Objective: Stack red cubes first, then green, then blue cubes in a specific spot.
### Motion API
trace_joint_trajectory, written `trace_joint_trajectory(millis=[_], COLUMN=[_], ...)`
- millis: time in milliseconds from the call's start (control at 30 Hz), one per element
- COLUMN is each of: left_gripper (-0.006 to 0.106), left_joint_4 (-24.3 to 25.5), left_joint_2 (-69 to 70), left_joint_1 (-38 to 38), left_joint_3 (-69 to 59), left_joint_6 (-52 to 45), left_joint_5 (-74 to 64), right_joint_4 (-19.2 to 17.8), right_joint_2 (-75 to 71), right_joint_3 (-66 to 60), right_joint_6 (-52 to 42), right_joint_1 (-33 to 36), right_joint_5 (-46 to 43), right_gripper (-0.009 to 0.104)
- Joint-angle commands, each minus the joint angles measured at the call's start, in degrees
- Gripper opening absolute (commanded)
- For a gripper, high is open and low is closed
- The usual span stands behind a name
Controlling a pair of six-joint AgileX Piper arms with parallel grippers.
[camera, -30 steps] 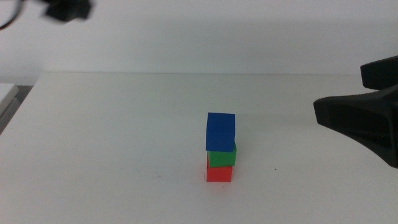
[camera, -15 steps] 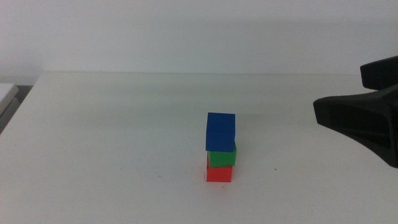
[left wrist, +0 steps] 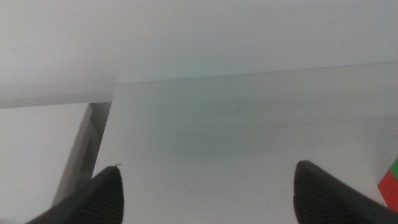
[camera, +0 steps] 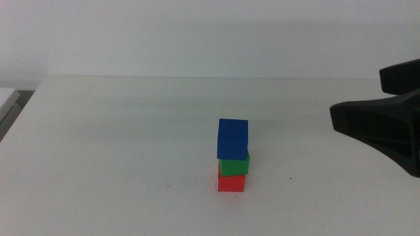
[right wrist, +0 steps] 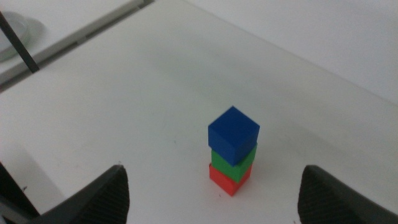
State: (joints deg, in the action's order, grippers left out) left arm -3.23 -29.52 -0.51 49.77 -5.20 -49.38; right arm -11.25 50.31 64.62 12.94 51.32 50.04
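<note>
Stacked near table [camera: 98, 144] centre: red cube [camera: 231, 183] at bottom, green cube [camera: 234, 167] on it, blue cube [camera: 233, 138] on top. Right gripper [right wrist: 211, 199] at 3 o'clock, well apart, jaws spread wide, empty. Left gripper [left wrist: 208, 199] likewise wide, empty, stack's edge just visible.

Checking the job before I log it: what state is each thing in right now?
red cube: on the table, bottom of the stack.
green cube: resting on red.
blue cube: on top, nothing gripping it.
left gripper: jaws open, holding nothing, out of the middle view.
right gripper: jaws open, holding nothing, away from the stack.
</note>
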Motion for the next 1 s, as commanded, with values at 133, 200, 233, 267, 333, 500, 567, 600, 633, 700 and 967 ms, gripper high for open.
trace_joint_trajectory(millis=[133,200,233,267,333,500,567,600,633,700,967], left_gripper=[0.094,0.094,0.094,0.094,0.094,0.094,0.094,0.094,0.094,0.094,0.094], left_joint_4=[-2.4,-3.6,-3.2,-3.0,-3.1,-3.3,-3.3,-3.3,-3.3,-3.3,-3.5], left_joint_2=[3.1,6.4,8.1,9.9,13.1,21.1,24.3,25.8,26.8,29.0,29.5], left_joint_1=[0.2,0.2,0.2,0.2,0.2,0.2,0.2,0.2,0.2,0.2,0.2], left_joint_3=[-5.8,-10.7,-13.7,-16.5,-21.7,-32.8,-35.9,-37.4,-38.8,-41.5,-49.8], left_joint_6=[0.7,0.7,0.7,0.7,0.7,0.7,0.7,0.7,0.7,0.7,0.7], left_joint_5=[8.3,14.5,17.5,20.0,22.8,28.9,30.0,30.1,30.1,30.5,37.0], right_joint_4=[5.7,10.0,11.3,11.7,10.4,10.1,10.1,10.1,10.0,9.2,6.2], right_joint_2=[-3.6,-5.4,-6.5,-7.9,-10.9,-21.0,-26.4,-28.6,-31.4,-36.2,-50.3], right_joint_3=[-12.5,-19.8,-23.9,-27.8,-34.2,-47.7,-52.1,-53.6,-55.3,-58.6,-64.6], right_joint_6=[0.1,0.1,0.1,0.1,0.1,0.1,0.1,0.1,0.1,0.1,0.1], right_joint_1=[-5.3,-9.8,-12.3,-14.9,-19.5,-31.1,-35.5,-37.1,-39.0,-41.8,-46.8], right_joint_5=[-18.4,-26.7,-30.8,-33.9,-36.8,-36.7,-36.7,-36.7,-36.5,-36.3,-31.5], right_gripper=[0.093,0.093,0.093,0.093,0.093,0.093,0.093,0.093,0.093,0.093,0.093])
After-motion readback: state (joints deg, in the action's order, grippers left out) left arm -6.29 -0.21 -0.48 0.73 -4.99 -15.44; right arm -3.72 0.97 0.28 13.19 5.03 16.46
